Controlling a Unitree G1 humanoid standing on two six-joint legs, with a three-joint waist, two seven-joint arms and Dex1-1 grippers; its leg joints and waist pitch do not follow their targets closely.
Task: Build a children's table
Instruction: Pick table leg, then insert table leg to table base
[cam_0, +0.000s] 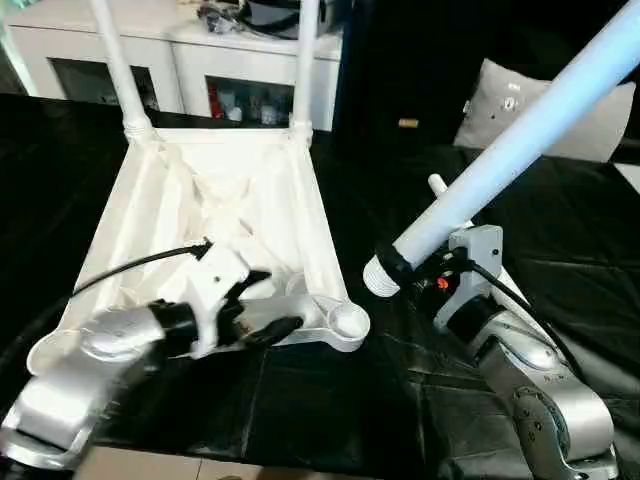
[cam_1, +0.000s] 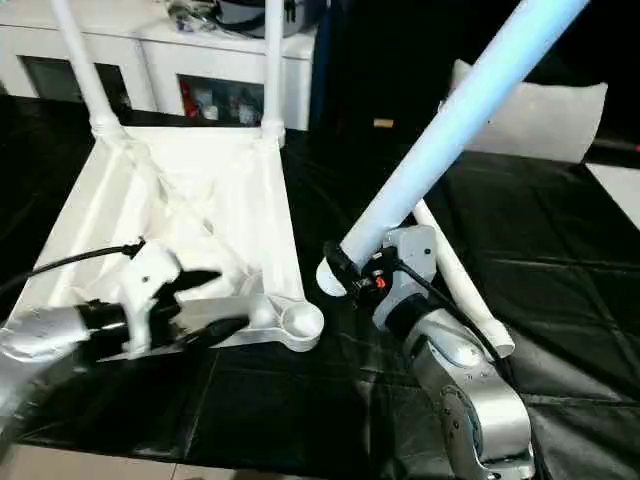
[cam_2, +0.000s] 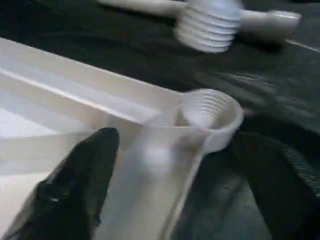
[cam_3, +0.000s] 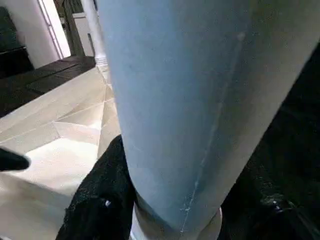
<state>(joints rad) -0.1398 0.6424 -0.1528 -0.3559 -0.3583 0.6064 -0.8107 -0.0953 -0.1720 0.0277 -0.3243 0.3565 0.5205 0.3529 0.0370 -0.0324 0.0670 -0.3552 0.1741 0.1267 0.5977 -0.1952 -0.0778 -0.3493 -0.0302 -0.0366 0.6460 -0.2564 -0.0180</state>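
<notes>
Third leg coming to its hole.

Head views: the upside-down table top (cam_0: 215, 215) lies on the black surface (cam_0: 330, 400), two legs (cam_0: 120, 65) already standing at its far corners. The right gripper (cam_0: 405, 265) holds the third leg (cam_0: 520, 135); next, I think, tip it upright over the empty near socket (cam_0: 347, 320). Left wrist view: the left gripper (cam_0: 262, 308), jaws wide, straddles the rim beside that socket. A spare leg (cam_1: 465, 290) lies close by and could get bumped.

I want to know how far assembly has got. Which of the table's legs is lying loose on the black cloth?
The leg lying flat beside the right claw. Two others stand screwed into the far corner sockets of the upturned table top; a third is held tilted in that claw.
</notes>
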